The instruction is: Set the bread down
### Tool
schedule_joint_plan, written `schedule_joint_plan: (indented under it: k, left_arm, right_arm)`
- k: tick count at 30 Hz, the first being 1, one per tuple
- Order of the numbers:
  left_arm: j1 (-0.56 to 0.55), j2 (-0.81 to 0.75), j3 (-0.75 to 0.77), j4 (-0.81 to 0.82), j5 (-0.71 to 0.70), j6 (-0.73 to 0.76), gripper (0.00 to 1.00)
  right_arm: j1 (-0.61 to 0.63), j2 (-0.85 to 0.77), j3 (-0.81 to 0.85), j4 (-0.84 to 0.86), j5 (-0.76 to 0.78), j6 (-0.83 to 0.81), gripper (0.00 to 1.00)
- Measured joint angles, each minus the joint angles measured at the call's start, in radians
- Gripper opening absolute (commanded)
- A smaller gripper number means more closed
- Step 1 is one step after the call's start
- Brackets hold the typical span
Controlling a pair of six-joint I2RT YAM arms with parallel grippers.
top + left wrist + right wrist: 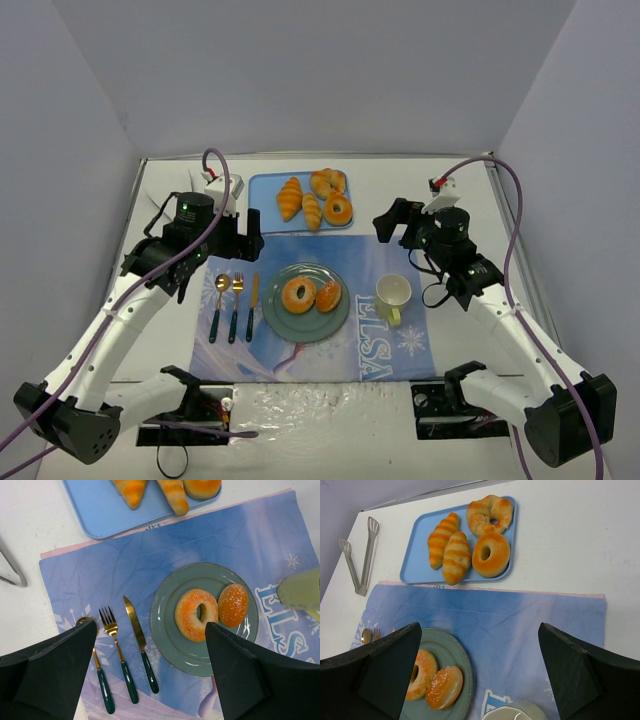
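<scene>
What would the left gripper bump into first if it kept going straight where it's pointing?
Most likely the gold knife lying on the placemat, or the green plate's rim beside it: the left gripper points down there. Depth is uncertain.

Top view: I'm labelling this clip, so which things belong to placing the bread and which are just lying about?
Job: bread on the tray; plate with two buns.
Lying about: tongs, spoon, fork, knife, cup, mat.
</scene>
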Motion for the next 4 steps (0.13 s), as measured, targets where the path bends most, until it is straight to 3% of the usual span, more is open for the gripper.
schedule_joint_plan:
  k: [4]
  left_arm:
    - [0.0,0.0,-0.003,0.001,0.0,0.0,0.87]
  right_arm:
    - [0.0,0.0,0.0,0.0,0.0,0.0,1.0]
